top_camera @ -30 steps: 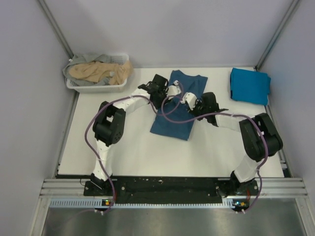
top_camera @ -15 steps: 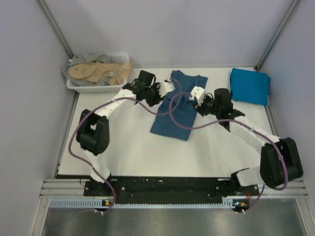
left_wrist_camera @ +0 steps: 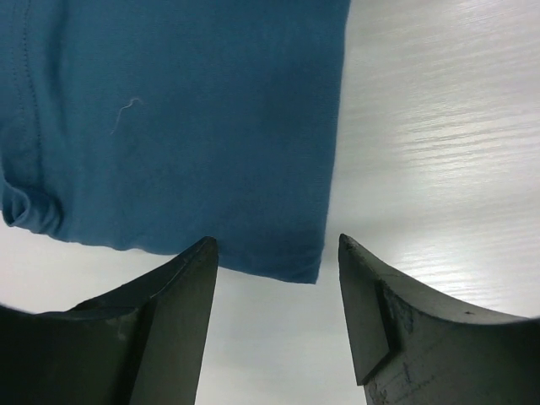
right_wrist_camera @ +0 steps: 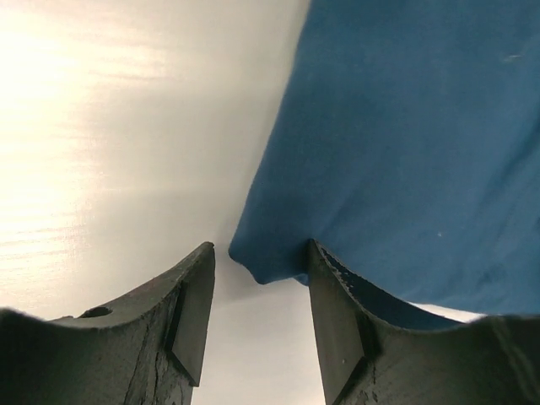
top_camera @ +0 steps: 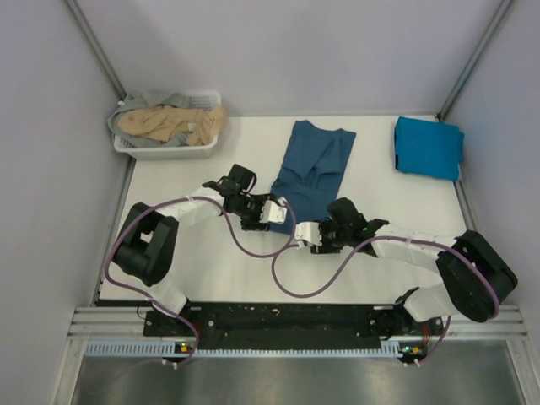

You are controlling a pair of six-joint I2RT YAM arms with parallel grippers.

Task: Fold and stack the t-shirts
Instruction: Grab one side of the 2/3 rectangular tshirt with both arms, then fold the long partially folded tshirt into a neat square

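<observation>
Near hem corners of teal shirt (top_camera: 310, 164) are framed by L gripper (left_wrist_camera: 275, 240) & R gripper (right_wrist_camera: 260, 246), both open, nothing gripped; table (top_camera: 211, 270) is seen either side.

Teal shirt (top_camera: 312, 164) centre, cyan shirt (top_camera: 428, 146) right

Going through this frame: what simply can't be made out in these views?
1. Top view: near edge of the dark teal shirt, hidden under the two wrists.
2. Top view: how many shirts fill the basket; the tan shirt covers most of the pile.
3. Wrist views: whether the left gripper or right gripper touches cloth; frame edges cut the shirt off.
</observation>
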